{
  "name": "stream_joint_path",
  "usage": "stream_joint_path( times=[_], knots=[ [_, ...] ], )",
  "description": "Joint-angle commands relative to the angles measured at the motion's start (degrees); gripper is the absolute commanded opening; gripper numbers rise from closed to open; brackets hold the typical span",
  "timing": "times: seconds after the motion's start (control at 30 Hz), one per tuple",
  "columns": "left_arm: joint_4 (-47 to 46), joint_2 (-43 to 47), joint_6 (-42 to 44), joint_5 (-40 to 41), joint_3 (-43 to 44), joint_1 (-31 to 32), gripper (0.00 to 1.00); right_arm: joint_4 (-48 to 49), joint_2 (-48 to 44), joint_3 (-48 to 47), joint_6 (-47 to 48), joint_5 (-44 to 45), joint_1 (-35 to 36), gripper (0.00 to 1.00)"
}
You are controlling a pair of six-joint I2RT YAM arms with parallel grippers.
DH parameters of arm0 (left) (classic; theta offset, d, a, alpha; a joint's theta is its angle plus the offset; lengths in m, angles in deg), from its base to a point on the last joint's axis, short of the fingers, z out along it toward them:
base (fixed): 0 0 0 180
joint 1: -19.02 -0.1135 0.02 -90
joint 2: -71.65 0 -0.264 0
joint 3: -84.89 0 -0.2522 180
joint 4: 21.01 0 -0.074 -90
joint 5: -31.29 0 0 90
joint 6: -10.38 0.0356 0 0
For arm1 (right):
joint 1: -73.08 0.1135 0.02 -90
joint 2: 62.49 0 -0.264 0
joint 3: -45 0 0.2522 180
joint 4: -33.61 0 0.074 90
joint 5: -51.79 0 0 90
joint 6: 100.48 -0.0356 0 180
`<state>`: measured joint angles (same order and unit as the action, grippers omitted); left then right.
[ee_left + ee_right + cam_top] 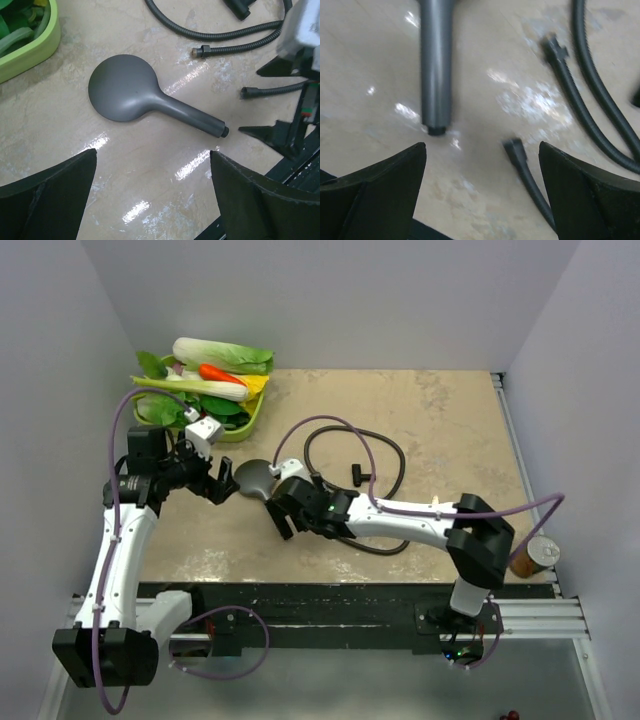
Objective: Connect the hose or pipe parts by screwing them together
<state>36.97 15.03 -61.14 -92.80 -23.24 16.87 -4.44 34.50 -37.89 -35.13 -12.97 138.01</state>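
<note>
A lime-green tray (247, 426) sits at the far left corner of the table (440, 410), piled with toy vegetables – a pale leafy cabbage (225, 353), an orange carrot (220, 373) and several green leaves spilling over its rim. At the near right corner stands a small brown jar (535, 555) with a pale lid; what it holds cannot be told.

The dark grey shower head (255, 478) lies flat on the table just in front of the tray, smooth rounded back up, its short handle pointing towards the right arm. The thin dark hose (402, 465) loops across the middle of the table; in the right wrist view one end nut lies near the handle's tip but apart from it, not joined.

The left gripper (226, 485) hangs at the head's left side, fingers spread wide and holding nothing. The right gripper (278, 517) hangs over the handle end – its fingers also wide apart, empty
</note>
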Motion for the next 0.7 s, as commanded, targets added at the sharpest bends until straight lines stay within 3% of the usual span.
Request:
stream_joint_path(
  times=[0.0, 0.17, 0.33, 0.43, 0.67],
  knots=[
    [-4.8, -0.9, -3.2, 1.0, -0.8, -0.5, 0.99, 7.9, 7.6, -8.0, 3.1, -3.0, 0.9, 0.95],
    [-5.4, -2.0, -5.6, 1.3, -0.6, -1.6, 0.99, 12.4, 16.5, -10.0, 3.5, -2.6, 1.3, 0.94],
    [-3.5, -3.5, -5.3, -0.4, 0.8, -5.6, 0.99, 16.0, 19.6, -9.0, 3.3, -1.7, 1.2, 0.92],
    [-2.3, -4.2, -4.9, -2.8, 1.5, -8.6, 0.99, 17.2, 20.2, -8.4, 2.5, -1.9, 1.3, 0.85],
    [1.0, -6.5, -5.6, -7.7, 3.0, -10.8, 0.99, 19.5, 19.1, -4.8, 0.1, -2.4, 1.2, 0.49]
  ],
)
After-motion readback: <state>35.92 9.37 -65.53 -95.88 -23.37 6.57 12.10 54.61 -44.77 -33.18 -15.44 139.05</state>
